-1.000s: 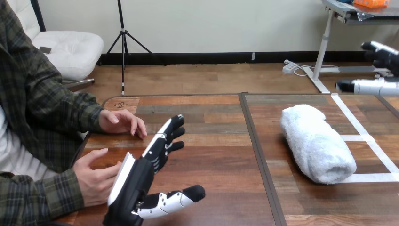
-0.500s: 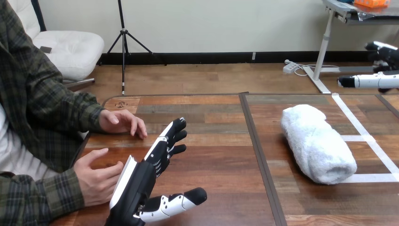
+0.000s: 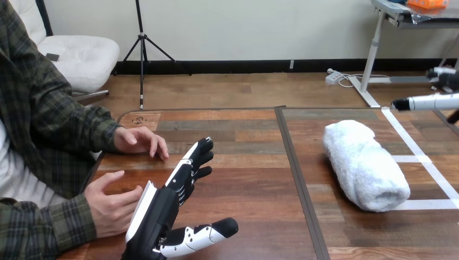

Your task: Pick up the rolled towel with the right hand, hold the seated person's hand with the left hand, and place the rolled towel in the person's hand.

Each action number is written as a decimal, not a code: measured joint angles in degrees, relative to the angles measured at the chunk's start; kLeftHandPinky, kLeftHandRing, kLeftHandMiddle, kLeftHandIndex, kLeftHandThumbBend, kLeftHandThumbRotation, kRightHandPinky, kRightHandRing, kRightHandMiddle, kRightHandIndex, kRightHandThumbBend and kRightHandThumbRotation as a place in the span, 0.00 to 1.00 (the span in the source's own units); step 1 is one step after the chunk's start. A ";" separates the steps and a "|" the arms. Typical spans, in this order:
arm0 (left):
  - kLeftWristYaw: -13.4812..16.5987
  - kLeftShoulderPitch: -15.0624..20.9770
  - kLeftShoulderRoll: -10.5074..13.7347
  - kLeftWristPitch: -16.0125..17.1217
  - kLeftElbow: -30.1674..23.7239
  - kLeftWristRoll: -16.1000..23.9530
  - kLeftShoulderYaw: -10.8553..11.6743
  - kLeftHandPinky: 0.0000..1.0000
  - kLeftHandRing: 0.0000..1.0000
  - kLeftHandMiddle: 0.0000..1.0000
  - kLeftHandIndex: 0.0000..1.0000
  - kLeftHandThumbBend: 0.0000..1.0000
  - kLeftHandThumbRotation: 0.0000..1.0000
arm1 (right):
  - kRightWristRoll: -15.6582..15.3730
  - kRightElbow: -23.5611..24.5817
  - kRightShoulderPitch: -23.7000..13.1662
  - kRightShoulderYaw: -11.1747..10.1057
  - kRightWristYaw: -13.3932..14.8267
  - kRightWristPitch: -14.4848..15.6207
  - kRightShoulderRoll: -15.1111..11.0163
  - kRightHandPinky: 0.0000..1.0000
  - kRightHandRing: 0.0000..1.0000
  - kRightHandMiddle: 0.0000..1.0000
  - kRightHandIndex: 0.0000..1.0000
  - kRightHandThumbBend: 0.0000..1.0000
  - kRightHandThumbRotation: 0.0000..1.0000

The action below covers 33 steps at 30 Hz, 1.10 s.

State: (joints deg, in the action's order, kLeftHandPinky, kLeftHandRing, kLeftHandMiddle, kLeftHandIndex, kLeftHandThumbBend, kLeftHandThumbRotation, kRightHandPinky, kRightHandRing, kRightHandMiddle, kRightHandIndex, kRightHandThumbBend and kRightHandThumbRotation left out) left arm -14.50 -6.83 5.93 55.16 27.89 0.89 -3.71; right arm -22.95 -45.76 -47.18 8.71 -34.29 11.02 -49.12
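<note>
The left robot hand point(image 3: 158, 212) rises from the bottom edge over the left half of the wooden tabletop point(image 3: 243, 189). It stands on its edge with its white back turned to the left. It is wide open: the fingers point(image 3: 192, 162) stretch straight forward and the thumb point(image 3: 208, 232) sticks out to the right, holding nothing.

Two hands of the seated person show at the left. The person's nearer hand point(image 3: 111, 205) lies just behind the white back of the left robot hand, close enough that they may be touching, though the contact is hidden. The person's farther hand point(image 3: 138, 141) rests palm down on the tabletop, apart from the robot.

One rolled towel point(image 3: 365, 165), white and fluffy, lies on the right half of the tabletop across white tape lines point(image 3: 422, 160), touched by nothing.

The right robot hand point(image 3: 430, 102) hangs above the far right corner, well apart from the rolled towel. The view's right edge cuts most of it off, but it is open.
</note>
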 measured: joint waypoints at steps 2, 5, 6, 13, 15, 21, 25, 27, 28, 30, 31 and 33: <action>0.00 0.00 -0.03 0.02 0.00 -0.03 -0.01 0.87 0.93 0.95 0.93 1.00 0.50 | -0.83 -2.22 -0.95 0.86 0.01 -0.62 0.24 0.86 0.97 0.99 1.00 1.00 0.63; -0.02 0.00 -0.04 0.07 0.00 -0.06 -0.01 0.88 0.93 0.95 0.93 1.00 0.50 | -1.98 -5.67 -2.53 2.14 0.01 -1.24 0.77 0.91 0.99 1.00 1.00 1.00 0.62; -0.04 -0.01 -0.04 0.09 0.00 -0.10 -0.02 0.88 0.94 0.95 0.93 1.00 0.50 | -2.24 -6.82 -3.06 2.49 0.00 -1.48 1.02 0.93 0.99 1.00 1.00 1.00 0.62; -0.23 -0.03 -0.03 0.73 -0.02 -0.29 -0.02 0.88 0.94 0.95 0.92 1.00 0.50 | -3.75 -14.14 -6.38 4.63 -0.55 -2.31 2.97 0.88 1.00 1.00 1.00 0.98 0.61; -0.24 -0.07 -0.03 1.04 -0.05 -0.29 -0.02 0.87 0.93 0.95 0.92 1.00 0.51 | -4.45 -16.07 -7.25 5.36 -0.61 -2.67 3.70 0.81 1.00 1.00 1.00 0.98 0.64; -0.30 -0.22 -0.02 1.83 -0.25 -0.41 -0.03 0.87 0.93 0.95 0.92 1.00 0.51 | -6.77 -20.81 -9.43 7.98 -0.64 -3.70 5.85 0.69 1.00 1.00 1.00 0.99 0.64; -0.43 -0.49 -0.01 2.34 -0.59 -0.63 -0.06 0.87 0.93 0.94 0.92 1.00 0.50 | -8.98 -23.26 -10.75 9.98 -0.55 -3.99 7.62 0.58 0.99 1.00 1.00 0.90 0.67; -0.65 -0.67 0.01 2.64 -0.80 -0.98 -0.18 0.87 0.93 0.94 0.92 1.00 0.50 | -10.01 -24.63 -11.39 10.94 -0.46 -4.67 8.58 0.57 1.00 1.00 1.00 0.88 0.66; -0.78 -0.77 0.01 2.80 -0.91 -1.19 -0.25 0.87 0.93 0.94 0.91 1.00 0.50 | -10.25 -25.11 -11.60 11.20 -0.40 -4.89 9.01 0.58 1.00 1.00 1.00 0.89 0.65; -0.97 -1.04 0.01 3.15 -1.16 -1.66 -0.41 0.87 0.93 0.94 0.91 1.00 0.50 | -10.57 -26.14 -12.05 11.52 0.13 -5.04 10.13 0.59 1.00 1.00 1.00 0.89 0.63; -1.02 -1.19 0.01 3.34 -1.32 -1.88 -0.49 0.86 0.92 0.94 0.91 1.00 0.50 | -10.67 -26.67 -12.29 11.62 0.55 -4.99 10.75 0.59 1.00 1.00 1.00 0.90 0.63; -1.05 -1.39 -0.01 3.79 -1.56 -2.14 -0.64 0.86 0.92 0.93 0.91 1.00 0.50 | -10.83 -27.51 -12.62 11.80 1.41 -4.81 11.88 0.60 1.00 1.00 1.00 0.91 0.62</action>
State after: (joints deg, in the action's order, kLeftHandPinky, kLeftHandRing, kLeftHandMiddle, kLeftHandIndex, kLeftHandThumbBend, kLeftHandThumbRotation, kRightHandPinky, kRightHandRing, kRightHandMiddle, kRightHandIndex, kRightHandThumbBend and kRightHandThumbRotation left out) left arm -15.55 -8.22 5.93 58.95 26.33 -1.25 -4.34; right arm -33.78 -73.27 -59.80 20.51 -32.88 6.21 -37.24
